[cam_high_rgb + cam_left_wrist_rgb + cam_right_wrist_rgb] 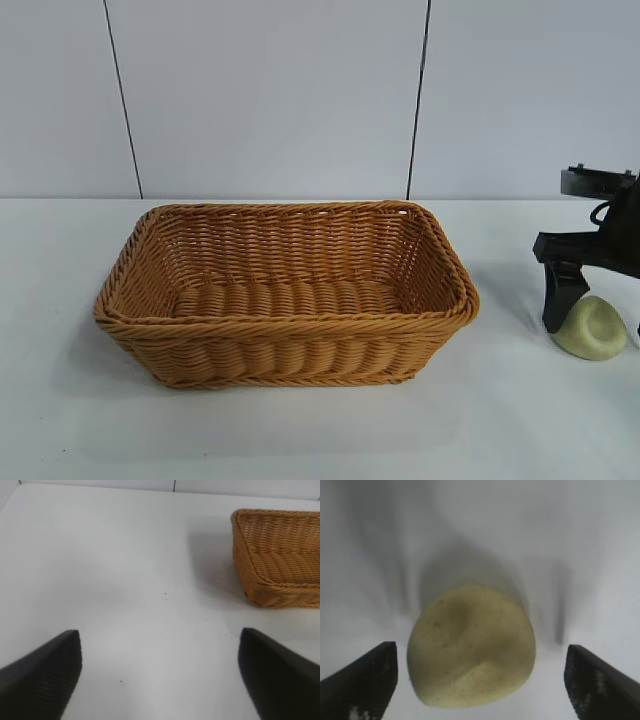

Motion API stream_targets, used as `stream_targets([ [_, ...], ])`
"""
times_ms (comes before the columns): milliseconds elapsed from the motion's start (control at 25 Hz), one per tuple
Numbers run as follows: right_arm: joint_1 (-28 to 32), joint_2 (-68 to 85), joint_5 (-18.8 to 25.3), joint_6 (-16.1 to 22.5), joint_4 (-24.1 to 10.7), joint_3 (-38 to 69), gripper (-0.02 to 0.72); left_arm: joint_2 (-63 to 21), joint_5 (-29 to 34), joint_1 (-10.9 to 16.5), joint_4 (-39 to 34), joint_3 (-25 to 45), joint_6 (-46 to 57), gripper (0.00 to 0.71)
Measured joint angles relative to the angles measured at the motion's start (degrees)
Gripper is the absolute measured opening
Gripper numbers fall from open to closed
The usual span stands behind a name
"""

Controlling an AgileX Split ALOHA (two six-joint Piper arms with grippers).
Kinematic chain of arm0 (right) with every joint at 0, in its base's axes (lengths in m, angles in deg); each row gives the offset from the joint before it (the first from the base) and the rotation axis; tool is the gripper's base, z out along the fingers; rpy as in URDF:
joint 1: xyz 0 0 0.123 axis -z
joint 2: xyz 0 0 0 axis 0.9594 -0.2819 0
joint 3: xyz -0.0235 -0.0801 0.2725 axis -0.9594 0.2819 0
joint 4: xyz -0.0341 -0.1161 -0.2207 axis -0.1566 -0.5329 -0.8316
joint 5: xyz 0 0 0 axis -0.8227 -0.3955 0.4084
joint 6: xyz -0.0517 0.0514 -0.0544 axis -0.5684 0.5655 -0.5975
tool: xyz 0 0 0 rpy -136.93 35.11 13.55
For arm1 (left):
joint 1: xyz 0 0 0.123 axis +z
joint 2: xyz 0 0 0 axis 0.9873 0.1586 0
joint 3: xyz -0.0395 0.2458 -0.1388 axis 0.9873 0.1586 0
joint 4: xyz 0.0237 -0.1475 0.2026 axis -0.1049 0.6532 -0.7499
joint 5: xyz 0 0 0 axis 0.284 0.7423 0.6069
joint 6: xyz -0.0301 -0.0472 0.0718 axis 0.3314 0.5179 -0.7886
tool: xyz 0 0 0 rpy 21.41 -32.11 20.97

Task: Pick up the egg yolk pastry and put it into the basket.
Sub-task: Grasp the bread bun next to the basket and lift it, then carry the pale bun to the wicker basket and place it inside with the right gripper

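The egg yolk pastry is a small pale yellow dome with a shallow dimple, lying on the white table at the right edge, to the right of the basket. My right gripper is open and straddles the pastry, one finger on each side with a gap to each. In the right wrist view the pastry lies between the two fingertips of the gripper without touching them. The basket is a large orange-brown wicker one at table centre. My left gripper is open over bare table, with the basket's corner farther off.
A pale panelled wall stands behind the table. The white tabletop stretches in front of the basket and to its left. Only one finger of the right gripper shows in the exterior view, the other being cut by the picture's edge.
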Motion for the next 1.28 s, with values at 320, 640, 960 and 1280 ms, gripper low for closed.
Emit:
stream_targets([
  [320, 0.0, -0.36, 0.0, 0.0, -0.02, -0.11, 0.274, 0.0, 0.0, 0.0, 0.0, 0.0, -0.11, 0.661],
  [640, 0.0, 0.0, 1.91, -0.05, -0.66, -2.02, 0.242, 0.0, 0.0, 0.0, 0.0, 0.0, -0.11, 0.661],
  [960, -0.12, 0.0, 13.31, -1.29, 0.2, -13.64, 0.129, 0.0, 0.0, 0.0, 0.0, 0.0, -0.11, 0.661],
  [1280, -3.49, 0.0, 24.23, -2.84, 3.09, -29.42, 0.115, 0.0, 0.0, 0.0, 0.0, 0.0, -0.11, 0.661],
])
